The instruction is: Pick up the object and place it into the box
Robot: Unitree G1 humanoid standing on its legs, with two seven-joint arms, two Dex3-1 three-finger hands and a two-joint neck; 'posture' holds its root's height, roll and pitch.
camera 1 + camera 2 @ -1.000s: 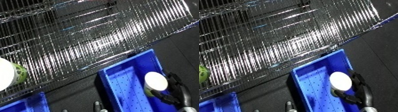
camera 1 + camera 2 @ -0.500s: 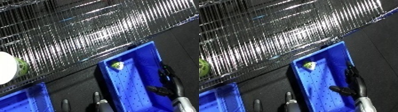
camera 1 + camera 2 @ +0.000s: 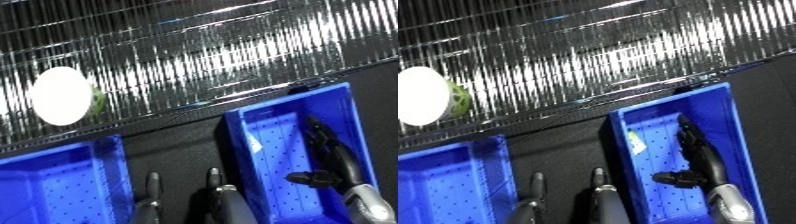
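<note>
Blue perforated plastic forms the right bin [image 3: 351,107], rectangular with raised walls. My right hand [image 3: 704,162] lies over its floor, black fingers [image 3: 322,135] stretched straight toward the far end, thumb out to the side, holding nothing. Both eye views show a pale sliver of the object [image 3: 634,142] on the bin floor just left of those fingers. My two feet show between this bin and the left bin [image 3: 451,170]. Beyond, a shiny wire-grid rack [image 3: 204,55] carries a round white-and-green container [image 3: 62,95] at far left.
</note>
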